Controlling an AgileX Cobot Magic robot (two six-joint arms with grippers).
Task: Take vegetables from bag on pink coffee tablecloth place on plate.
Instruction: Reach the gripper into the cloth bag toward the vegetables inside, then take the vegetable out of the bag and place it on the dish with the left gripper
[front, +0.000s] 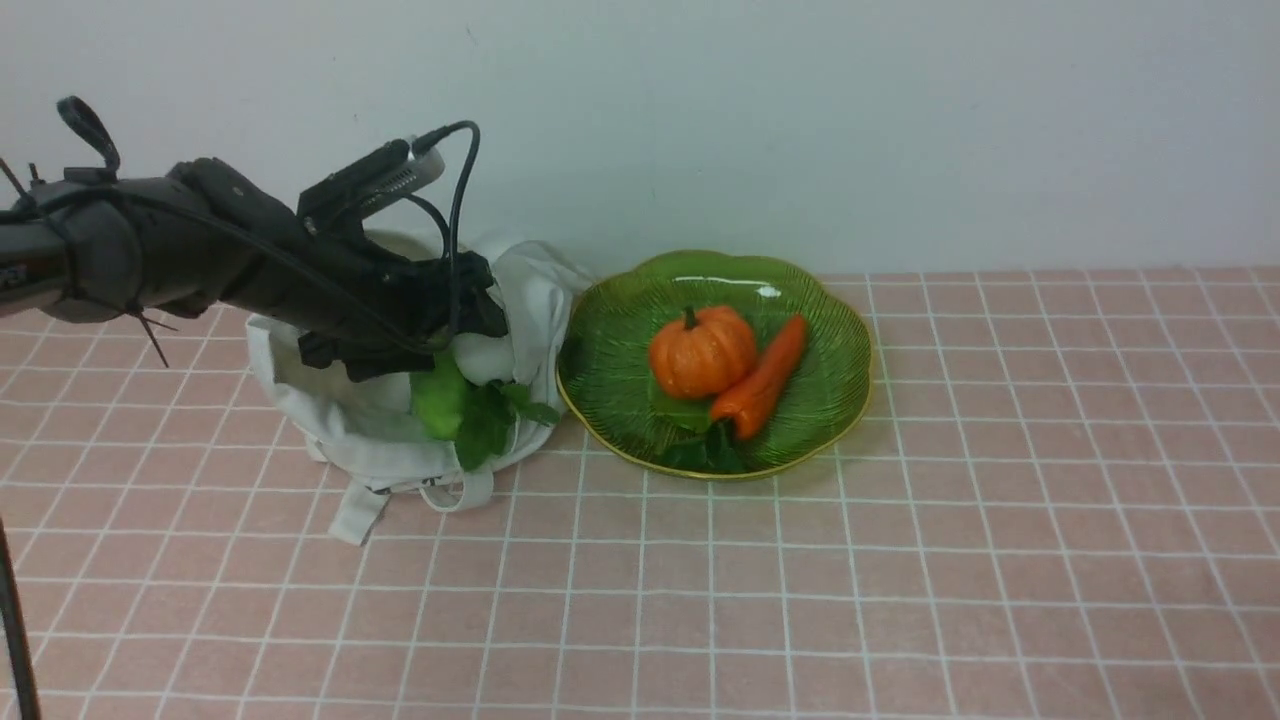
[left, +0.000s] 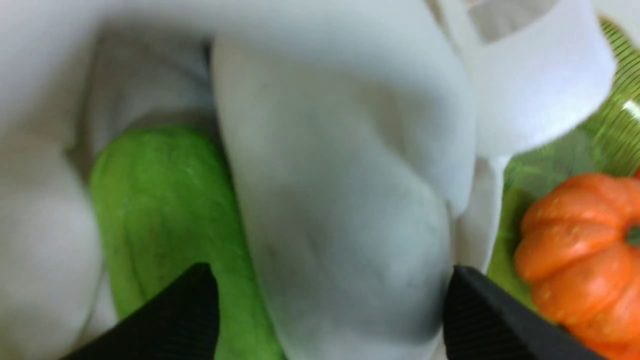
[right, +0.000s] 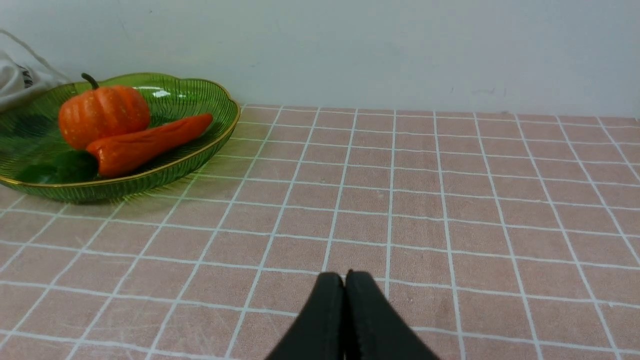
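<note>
Left pincer at bag, wide open astride radish, ungripped; right pincer closed, empty. Pumpkin, carrot on plate.

Soft, even light fills your front view pic; the plate shows a small white glare spot w/ faint shadows on its floor. Your L wrist pic is blurred: gripper fingertips dark & out of focus, bag folds soft. Your R wrist pic runs sharper, dimmer toward the near tablecloth.
</note>
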